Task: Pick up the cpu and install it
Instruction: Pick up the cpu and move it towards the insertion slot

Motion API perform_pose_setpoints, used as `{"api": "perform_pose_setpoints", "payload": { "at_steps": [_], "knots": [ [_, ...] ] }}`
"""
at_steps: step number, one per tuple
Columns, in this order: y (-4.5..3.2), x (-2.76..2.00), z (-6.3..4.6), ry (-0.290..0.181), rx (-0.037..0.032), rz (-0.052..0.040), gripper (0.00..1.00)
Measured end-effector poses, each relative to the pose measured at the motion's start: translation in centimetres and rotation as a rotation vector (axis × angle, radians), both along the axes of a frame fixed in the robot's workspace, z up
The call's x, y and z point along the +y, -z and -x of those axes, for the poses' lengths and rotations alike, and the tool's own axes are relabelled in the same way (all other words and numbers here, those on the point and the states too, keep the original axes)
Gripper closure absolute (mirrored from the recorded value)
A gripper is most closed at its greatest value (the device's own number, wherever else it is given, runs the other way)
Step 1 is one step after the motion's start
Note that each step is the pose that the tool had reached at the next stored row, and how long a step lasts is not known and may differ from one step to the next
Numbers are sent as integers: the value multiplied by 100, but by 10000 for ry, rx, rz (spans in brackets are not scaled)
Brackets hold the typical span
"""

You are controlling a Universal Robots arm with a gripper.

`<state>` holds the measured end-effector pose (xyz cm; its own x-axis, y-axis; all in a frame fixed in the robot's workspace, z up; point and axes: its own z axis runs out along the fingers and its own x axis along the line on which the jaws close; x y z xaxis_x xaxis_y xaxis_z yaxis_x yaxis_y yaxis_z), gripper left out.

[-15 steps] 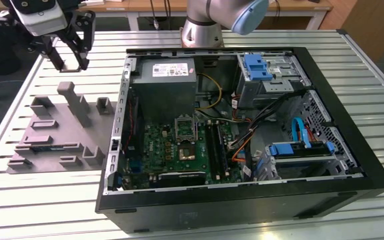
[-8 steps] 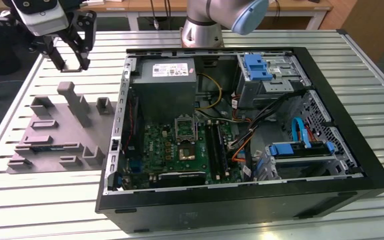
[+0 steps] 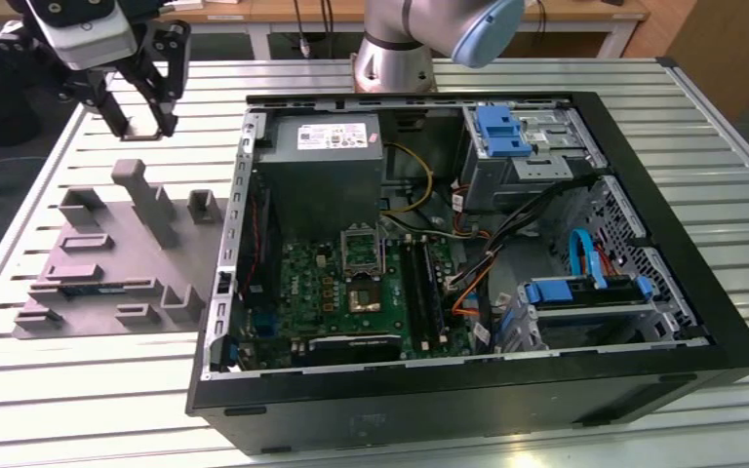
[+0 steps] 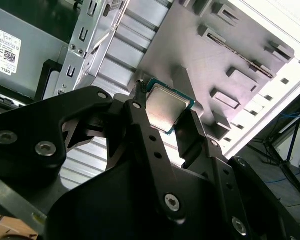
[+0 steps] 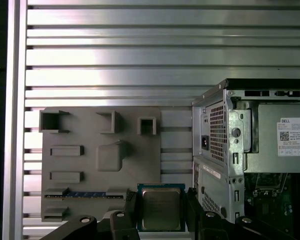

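Note:
The cpu (image 4: pixel 166 106) is a small square chip with a pale silvery top and a thin dark rim. It sits between the two black fingers in both wrist views, cpu (image 5: pixel 161 207), lifted clear of the surface. My gripper (image 3: pixel 143 127) is shut on it and hangs above the slatted table, over the case-side edge of the grey tray (image 3: pixel 101 253), to the exterior view's left of the open computer case (image 3: pixel 687 292). The green motherboard (image 3: pixel 309 283) lies inside the case with its socket (image 3: pixel 362 252) near the middle.
The grey tray (image 5: pixel 90 132) carries raised blocks and a dark memory stick (image 5: pixel 85 195). The arm's base (image 3: pixel 394 58) stands behind the case. The case's metal rear corner (image 5: pixel 220 150) is close beside the gripper. The slatted table (image 3: pixel 89 390) runs to an edge at the exterior view's left.

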<state>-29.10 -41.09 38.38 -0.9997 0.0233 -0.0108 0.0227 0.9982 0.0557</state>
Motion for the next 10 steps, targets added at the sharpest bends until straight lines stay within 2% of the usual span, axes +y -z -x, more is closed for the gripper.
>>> {"api": "perform_pose_setpoints", "payload": {
  "at_steps": [10],
  "knots": [
    [0,0,-22,0,0,0,53]
  ]
}}
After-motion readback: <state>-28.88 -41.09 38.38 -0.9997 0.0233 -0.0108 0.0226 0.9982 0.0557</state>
